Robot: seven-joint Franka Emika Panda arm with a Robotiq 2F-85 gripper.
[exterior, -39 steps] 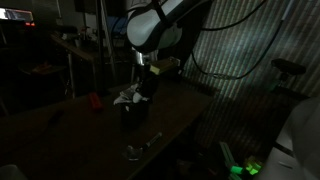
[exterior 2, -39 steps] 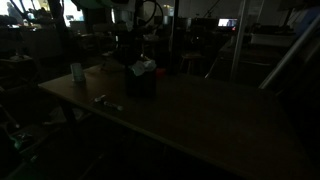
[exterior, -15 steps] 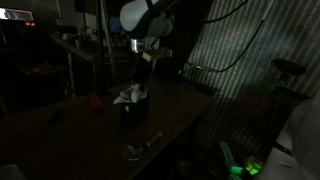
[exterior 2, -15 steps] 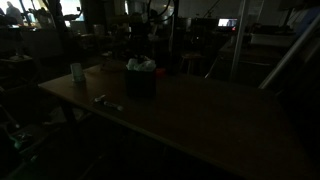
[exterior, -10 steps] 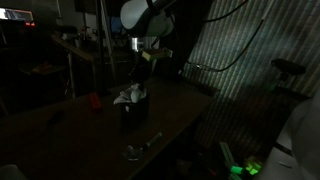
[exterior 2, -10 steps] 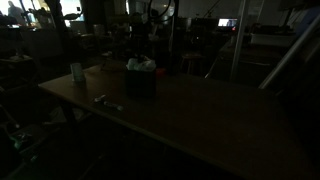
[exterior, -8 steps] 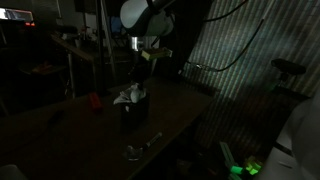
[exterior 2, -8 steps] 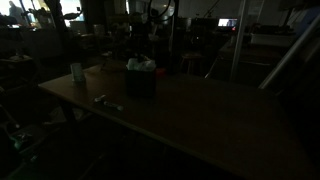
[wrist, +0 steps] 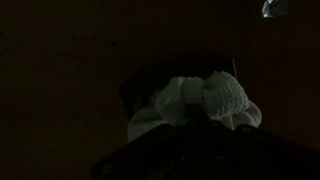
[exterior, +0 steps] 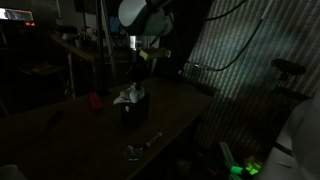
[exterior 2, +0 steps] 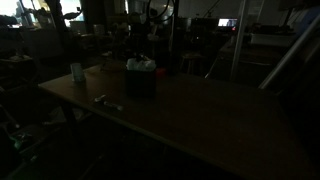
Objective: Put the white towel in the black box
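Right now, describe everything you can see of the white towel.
The white towel is a pale, soft cloth with a ribbed, knitted-looking texture, crumpled into a lumpy bundle. It sits stuffed in the open top of the black box, with its folds bulging above the rim in both exterior views. Only the box visibly touches it. The scene is too dark for finer detail.

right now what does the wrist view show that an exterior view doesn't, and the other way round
Only the wrist view: a close look down on the pale white towel, its knitted texture and bunched folds.
Only an exterior view: a small red object and the white robot arm above.
Both: the towel sits bunched in the small black box, poking above its rim.
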